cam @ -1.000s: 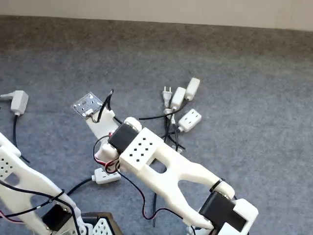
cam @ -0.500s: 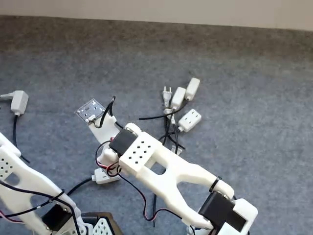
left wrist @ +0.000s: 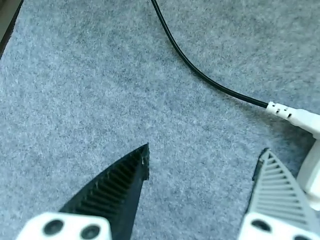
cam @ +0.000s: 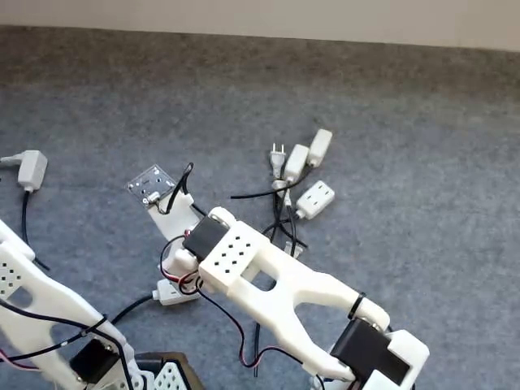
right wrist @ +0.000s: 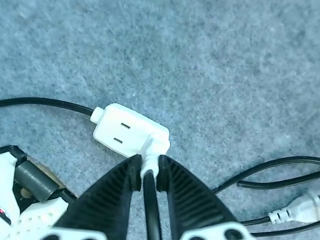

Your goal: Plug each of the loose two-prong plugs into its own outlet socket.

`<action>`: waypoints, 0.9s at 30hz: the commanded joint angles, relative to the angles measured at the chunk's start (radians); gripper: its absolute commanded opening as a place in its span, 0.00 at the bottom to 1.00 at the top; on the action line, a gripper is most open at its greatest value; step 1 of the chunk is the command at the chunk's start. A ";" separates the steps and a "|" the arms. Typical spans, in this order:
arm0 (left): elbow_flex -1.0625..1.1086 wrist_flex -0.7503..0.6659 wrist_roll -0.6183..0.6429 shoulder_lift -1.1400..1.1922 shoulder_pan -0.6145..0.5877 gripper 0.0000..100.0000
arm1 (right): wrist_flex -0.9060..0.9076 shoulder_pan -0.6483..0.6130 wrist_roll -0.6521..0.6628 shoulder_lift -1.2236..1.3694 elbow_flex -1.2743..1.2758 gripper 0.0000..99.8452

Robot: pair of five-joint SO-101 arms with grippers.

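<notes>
While clenched in the right gripper (right wrist: 148, 161), two-prong plug (right wrist: 155, 144) touching the end of a white outlet socket (right wrist: 122, 131).
Spread wide above grey carpet (left wrist: 100, 75), left gripper (left wrist: 205, 152); pale wall (cam: 244, 12) beyond.

On the surface (cam: 422, 122), the right arm (cam: 276, 276) lies from the near right corner toward the middle. The right end effector (right wrist: 148, 159) has a plug (right wrist: 152, 145) between its fingers, and the plug touches the end of a socket (right wrist: 125, 131). In the high view this socket sits just left of the arm's tip. Behind the arm lies a loose plug (cam: 278, 156), with two cord ends (cam: 319, 146) just right of it and a second socket (cam: 315, 199) in front of them. An adapter (cam: 32, 168) lies at the far left. A cable (left wrist: 200, 72) runs beyond the parted fingers of the left end effector (left wrist: 205, 150).
</notes>
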 commanded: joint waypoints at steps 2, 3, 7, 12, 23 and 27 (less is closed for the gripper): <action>-0.047 0.003 -0.005 -0.018 -0.008 0.33 | -0.010 -0.005 -0.003 -0.048 -0.004 0.01; -0.047 0.003 -0.005 -0.018 -0.008 0.33 | -0.010 -0.005 -0.006 -0.048 -0.004 0.01; -0.047 0.003 -0.005 -0.018 -0.008 0.33 | 0.010 -0.012 -0.008 -0.048 -0.004 0.01; -0.047 0.003 -0.005 -0.018 -0.007 0.33 | 0.021 -0.010 -0.008 -0.048 -0.004 0.01; -0.047 0.002 -0.005 -0.018 -0.008 0.33 | 0.022 -0.013 -0.008 -0.058 -0.004 0.01; -0.047 -0.002 -0.005 -0.019 -0.007 0.33 | 0.031 -0.039 -0.009 -0.056 -0.004 0.01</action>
